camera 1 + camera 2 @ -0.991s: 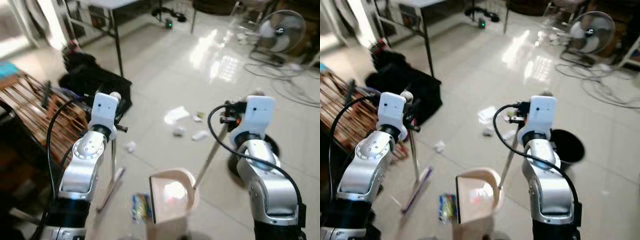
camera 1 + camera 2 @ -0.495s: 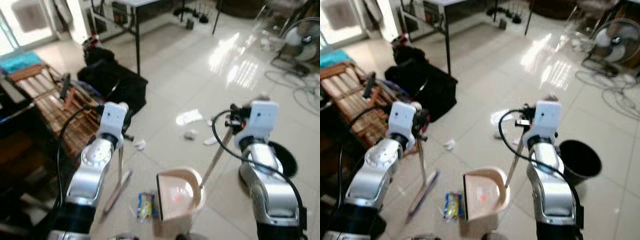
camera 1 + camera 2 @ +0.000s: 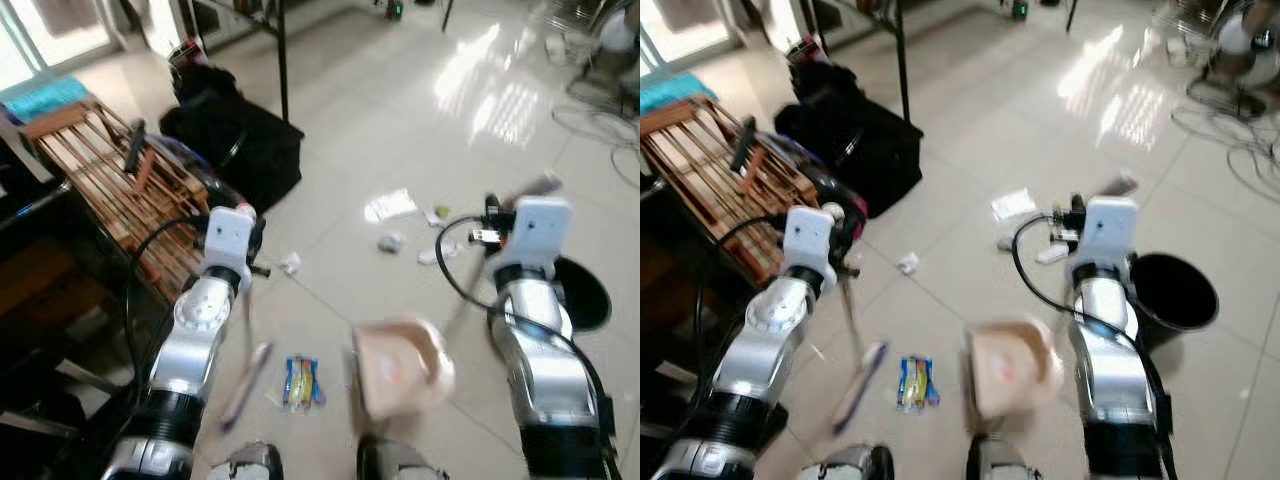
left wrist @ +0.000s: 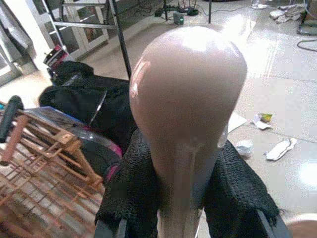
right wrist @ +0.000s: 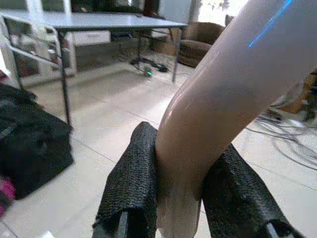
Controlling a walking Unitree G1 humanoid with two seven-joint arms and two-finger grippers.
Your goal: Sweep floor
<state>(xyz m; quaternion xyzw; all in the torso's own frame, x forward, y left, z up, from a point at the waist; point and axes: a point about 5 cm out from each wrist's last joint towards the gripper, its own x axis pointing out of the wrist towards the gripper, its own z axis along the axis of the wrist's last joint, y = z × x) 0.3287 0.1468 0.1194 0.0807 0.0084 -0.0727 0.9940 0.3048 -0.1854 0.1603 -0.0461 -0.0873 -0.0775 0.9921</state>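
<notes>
My left gripper [image 4: 181, 198] is shut on the rounded top of a pale pink broom handle [image 4: 188, 89]. The broom head [image 3: 245, 385] rests on the tiles by my left side. My right gripper [image 5: 181, 198] is shut on the pale handle [image 5: 223, 99] of a beige dustpan [image 3: 395, 365], which is blurred and low in front of me. A colourful snack wrapper [image 3: 300, 380] lies between broom head and dustpan. White paper scraps [image 3: 390, 205] and crumpled bits [image 3: 390, 242] lie further ahead, and one scrap [image 3: 292, 263] lies near the left arm.
A black round bin [image 3: 1175, 290] stands on the floor to my right. A black bag [image 3: 235, 140] and a wooden rack [image 3: 110, 190] are on the left, with a table leg [image 3: 282, 60] behind. Cables [image 3: 600, 120] trail at the far right.
The camera has shifted and tipped down. The dustpan has swung right, away from the snack wrapper, and is blurred. Both grippers keep their hold.
</notes>
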